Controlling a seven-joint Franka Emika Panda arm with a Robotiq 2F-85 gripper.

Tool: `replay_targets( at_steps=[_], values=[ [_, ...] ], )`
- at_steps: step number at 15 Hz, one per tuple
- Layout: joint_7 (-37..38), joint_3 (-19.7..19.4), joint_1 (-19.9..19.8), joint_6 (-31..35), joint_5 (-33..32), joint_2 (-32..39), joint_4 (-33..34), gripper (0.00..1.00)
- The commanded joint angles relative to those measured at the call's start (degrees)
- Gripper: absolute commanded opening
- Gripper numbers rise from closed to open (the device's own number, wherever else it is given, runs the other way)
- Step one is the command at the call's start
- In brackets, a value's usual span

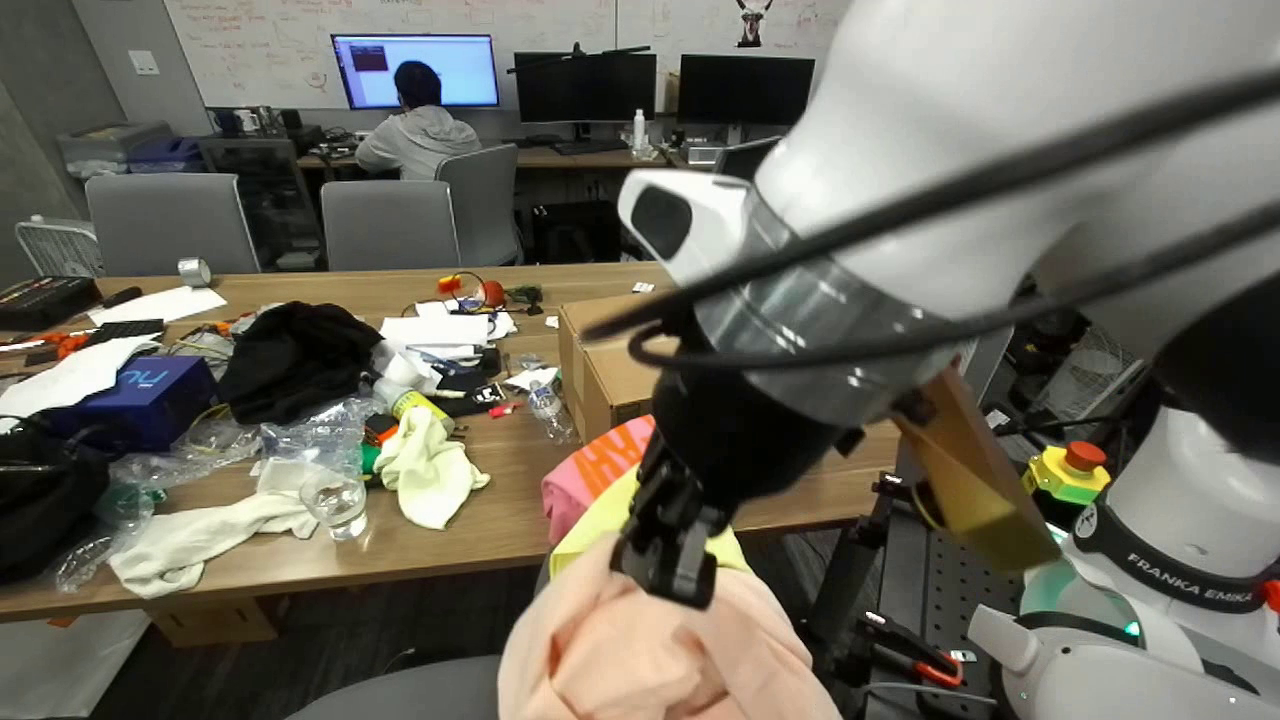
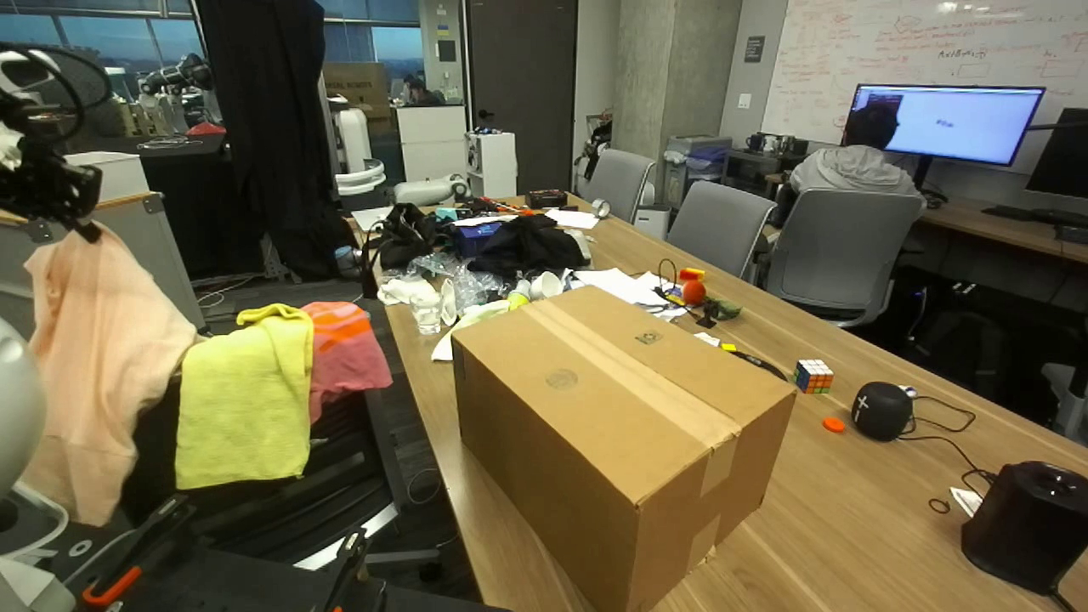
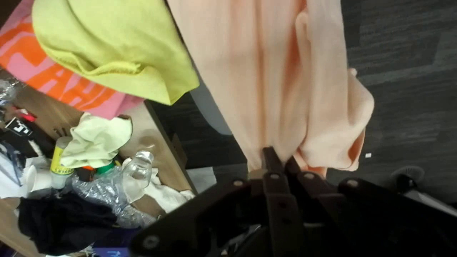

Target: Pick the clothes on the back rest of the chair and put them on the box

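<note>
My gripper (image 1: 665, 570) is shut on the peach cloth (image 1: 650, 660), pinching its upper edge. In an exterior view the gripper (image 2: 89, 212) holds the peach cloth (image 2: 102, 357) raised, and the cloth hangs down from it to the chair. In the wrist view the fingertips (image 3: 280, 159) close on gathered peach fabric (image 3: 264, 78). A yellow cloth (image 2: 246, 408) and a pink and orange cloth (image 2: 348, 348) drape over the chair back beside it. The chair (image 1: 420, 690) is mostly covered. The closed cardboard box (image 2: 578, 425) stands on the table; the arm partly hides it in an exterior view (image 1: 590, 375).
The wooden table (image 2: 850, 510) bears a glass cup (image 1: 335, 505), a bottle (image 1: 550, 410), a black cloth (image 1: 300, 360), a pale green cloth (image 1: 430, 470), a Rubik's cube (image 2: 813, 376) and black speakers (image 2: 882, 410). A person (image 1: 418, 130) sits at the far desk.
</note>
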Motion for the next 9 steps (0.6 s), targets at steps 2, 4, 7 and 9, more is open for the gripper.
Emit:
replay_targets(
  at_steps=[2,4,7,9],
  values=[
    [-2.71,-3.75,-4.01,-4.57,2.82,-4.45,6.84,0.01],
    [-3.70,-5.37,-6.02,-7.80,3.06,-5.33,11.13,0.01],
    [-2.10,-5.76,-10.07,-12.00,0.75,-5.07,18.62,0.01],
    [0.24,-5.92,-13.87,-14.21,-1.43,-4.04,24.08,0.01]
  ],
)
